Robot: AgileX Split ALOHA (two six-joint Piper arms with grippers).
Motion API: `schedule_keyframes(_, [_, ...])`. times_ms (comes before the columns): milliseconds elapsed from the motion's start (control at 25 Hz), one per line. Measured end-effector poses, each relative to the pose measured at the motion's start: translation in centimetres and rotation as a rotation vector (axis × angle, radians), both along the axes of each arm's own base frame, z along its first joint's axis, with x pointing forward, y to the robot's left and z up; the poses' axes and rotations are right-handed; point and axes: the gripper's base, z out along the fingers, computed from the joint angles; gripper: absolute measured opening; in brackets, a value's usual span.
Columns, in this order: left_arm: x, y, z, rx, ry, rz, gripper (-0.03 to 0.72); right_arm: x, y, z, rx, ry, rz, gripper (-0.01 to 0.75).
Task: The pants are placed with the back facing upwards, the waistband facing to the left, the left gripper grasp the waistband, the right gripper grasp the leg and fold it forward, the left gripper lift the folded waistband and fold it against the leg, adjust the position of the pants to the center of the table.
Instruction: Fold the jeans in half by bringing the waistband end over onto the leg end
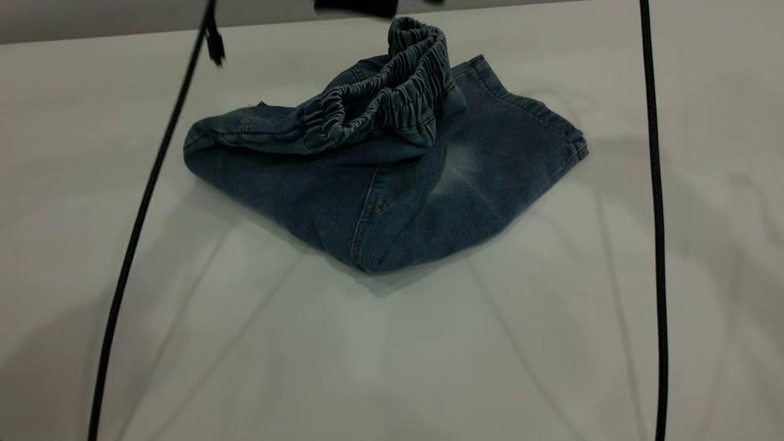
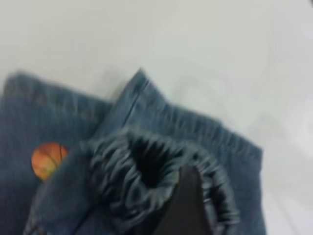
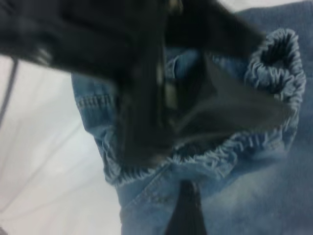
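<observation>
1. the pants (image 1: 392, 184) lie bunched near the far middle of the table (image 1: 392, 367), already folded once.
2. my left gripper (image 2: 188, 196) is over the raised waistband (image 1: 392, 92); my right gripper's opening i cannot tell.
3. i'd carry the waistband low over the leg (image 1: 520, 147), then lay it flat.

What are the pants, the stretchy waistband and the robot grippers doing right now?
pants: folded over, bunched on the table.
waistband: lifted up, gathered, resting over the folded denim.
left gripper: at the waistband; open or shut unclear.
right gripper: above the waistband; open or shut unclear.
</observation>
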Motion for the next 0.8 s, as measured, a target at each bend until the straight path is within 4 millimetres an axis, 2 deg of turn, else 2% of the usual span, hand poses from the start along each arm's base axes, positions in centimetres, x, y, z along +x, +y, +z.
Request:
schedule_keyframes(200, [-0.2, 2.0, 4.9, 0.025, -0.11, 0.0, 0.573, -0.2, -0.3, -0.2, -0.034, 0.013, 0.018, 0.515])
schedule_keyframes(440, [-1.5, 5.4, 10.9, 0.063, -0.185, 0.012, 0.573, -0.3, -0.2, -0.7, -0.041, 0.053, 0.028, 0.515])
schedule_keyframes(640, [-3.3, 8.9, 16.2, 0.099, -0.264, 0.081, 0.573, -0.6, 1.5, -2.7, -0.033, 0.122, 0.048, 0.515])
schedule_keyframes(800, [-4.9, 11.0, 19.6, 0.118, -0.337, 0.131, 0.571, -2.0, 4.3, -5.7, -0.058, 0.234, 0.13, 0.515])
